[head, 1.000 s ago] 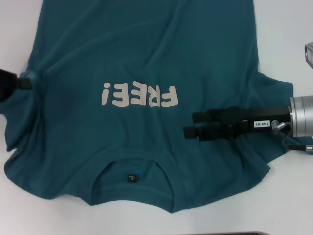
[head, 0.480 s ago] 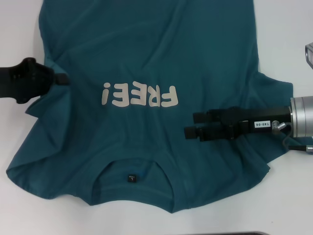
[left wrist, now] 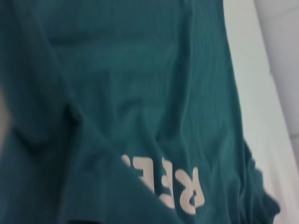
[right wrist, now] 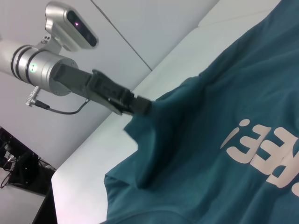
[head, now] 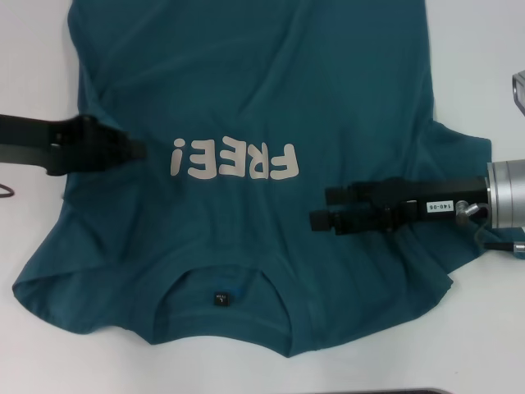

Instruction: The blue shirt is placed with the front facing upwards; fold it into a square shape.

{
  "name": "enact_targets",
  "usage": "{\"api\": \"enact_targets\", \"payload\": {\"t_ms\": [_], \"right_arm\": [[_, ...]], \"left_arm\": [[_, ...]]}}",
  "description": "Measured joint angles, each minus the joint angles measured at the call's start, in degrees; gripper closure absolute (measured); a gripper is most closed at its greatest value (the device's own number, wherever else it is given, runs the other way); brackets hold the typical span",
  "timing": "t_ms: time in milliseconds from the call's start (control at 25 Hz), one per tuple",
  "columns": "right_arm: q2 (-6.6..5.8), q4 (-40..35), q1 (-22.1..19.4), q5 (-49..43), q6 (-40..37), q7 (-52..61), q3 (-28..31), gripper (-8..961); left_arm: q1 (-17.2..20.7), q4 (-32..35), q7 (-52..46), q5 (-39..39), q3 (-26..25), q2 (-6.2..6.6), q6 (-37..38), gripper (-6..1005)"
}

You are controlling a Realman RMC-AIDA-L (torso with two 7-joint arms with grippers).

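A: Blue shirt [head: 262, 98] lies front up on the white desk [head: 33, 49], collar toward the robot, the "FREE!" lettering [head: 234, 160] across the middle. What is different on the left side?

B: Over the last second the left end effector [head: 135, 150] has carried the left sleeve inward. It started out at the shirt's left edge; now its tip sits just beside the exclamation mark of the print. The right wrist view shows it clamped on a pinch of cloth, with a raised ridge of fabric trailing from it.

A: So the first side fold is under way?

B: That is my reading. The left flank is drawn in toward the centre but not yet laid flat, so the fold is only partly made.

A: And the right side?

B: The right end effector [head: 316, 215] hovers over the chest just right of the lettering and has hardly moved. Its fingers sit wide apart; they grip no cloth.

A: Room to work?

B: Bare desk lies left of the shirt and beyond its right sleeve [head: 463, 156]. The hem runs out of the head view at the far side, and the collar [head: 221, 283] edge sits near the robot, with a narrow strip of desk below it.
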Motion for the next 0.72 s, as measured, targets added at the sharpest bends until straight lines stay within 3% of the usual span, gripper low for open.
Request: {"api": "enact_targets", "payload": {"t_ms": [160, 400, 720], "right_arm": [[0.00, 0.0, 0.3, -0.1, 0.1, 0.3, -0.2, 72], [0.00, 0.0, 0.3, -0.2, 0.5, 0.3, -0.3, 74], [-0.11, 0.0, 0.4, -0.3, 0.6, 0.4, -0.2, 75]], "left_arm": [[0.1, -2.9, -1.6, 0.4, 2.9, -0.96, 0.3, 761], [0.1, -3.5, -3.0, 0.6, 2.9, -0.63, 0.6, 502], [1.9, -1.7, -4.7, 0.6, 2.1, 1.24, -2.8, 502]]}}
